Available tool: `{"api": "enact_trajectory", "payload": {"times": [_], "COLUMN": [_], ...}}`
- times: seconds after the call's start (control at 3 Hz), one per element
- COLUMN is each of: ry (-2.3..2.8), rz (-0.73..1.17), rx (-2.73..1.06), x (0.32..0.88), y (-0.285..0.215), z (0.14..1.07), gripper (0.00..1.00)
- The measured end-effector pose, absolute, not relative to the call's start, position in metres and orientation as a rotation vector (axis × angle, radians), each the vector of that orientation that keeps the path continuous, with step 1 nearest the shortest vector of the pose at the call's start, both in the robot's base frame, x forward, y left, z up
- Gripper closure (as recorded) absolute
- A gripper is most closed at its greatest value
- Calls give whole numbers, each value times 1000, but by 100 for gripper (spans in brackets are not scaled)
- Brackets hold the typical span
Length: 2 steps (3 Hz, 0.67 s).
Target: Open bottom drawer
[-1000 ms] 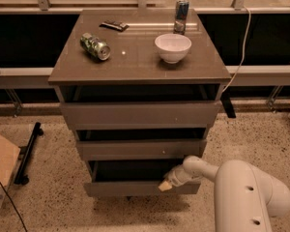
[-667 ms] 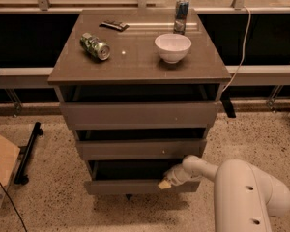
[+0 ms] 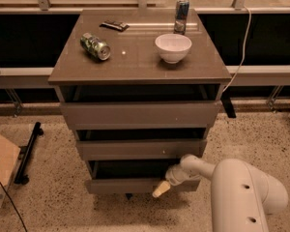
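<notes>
Camera view, single frame:

- The cabinet [image 3: 135,64] is seen from above and in front, centre of the frame.
- The bottom drawer [image 3: 121,185] is found at lower centre, lowest of the three fronts. A dark gap is seen behind its front, so it is drawn out in part.
- The middle drawer [image 3: 135,149] and the top drawer [image 3: 135,114] are seen above it (each also with a dark gap behind its front).
- The gripper [image 3: 160,190] is placed at the bottom drawer's front, right of centre, with its pale tip laid over the front's face. Whether it is spread or pressed together cannot be told.
- The white arm [image 3: 246,192] is seen coming in from the lower right corner.
- On the cabinet top: a green can [image 3: 95,46] is laid on its side at the upper left, a white bowl [image 3: 173,47] is set right of centre, a dark can [image 3: 181,16] is stood upright behind the bowl, and a flat dark object [image 3: 114,25] is laid at the back.
- A white cable [image 3: 239,57] is hung at the right.
- A cardboard box [image 3: 0,175] is seen on the speckled floor [image 3: 53,207] at the lower left edge.
</notes>
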State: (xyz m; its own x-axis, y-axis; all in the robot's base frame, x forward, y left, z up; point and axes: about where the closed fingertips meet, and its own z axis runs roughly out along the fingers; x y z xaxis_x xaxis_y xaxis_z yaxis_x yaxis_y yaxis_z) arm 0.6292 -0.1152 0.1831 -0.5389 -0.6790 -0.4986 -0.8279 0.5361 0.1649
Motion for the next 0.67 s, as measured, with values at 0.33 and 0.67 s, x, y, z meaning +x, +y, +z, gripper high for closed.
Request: {"api": "enact_trajectory", "payload": {"times": [0.33,0.67], "ry": [2442,2482], "rz": [560,574], "rx": [-1375,-1511], "x": [613,596], "y": [-114,-114], "z": [174,164], "gripper": [2,25]}}
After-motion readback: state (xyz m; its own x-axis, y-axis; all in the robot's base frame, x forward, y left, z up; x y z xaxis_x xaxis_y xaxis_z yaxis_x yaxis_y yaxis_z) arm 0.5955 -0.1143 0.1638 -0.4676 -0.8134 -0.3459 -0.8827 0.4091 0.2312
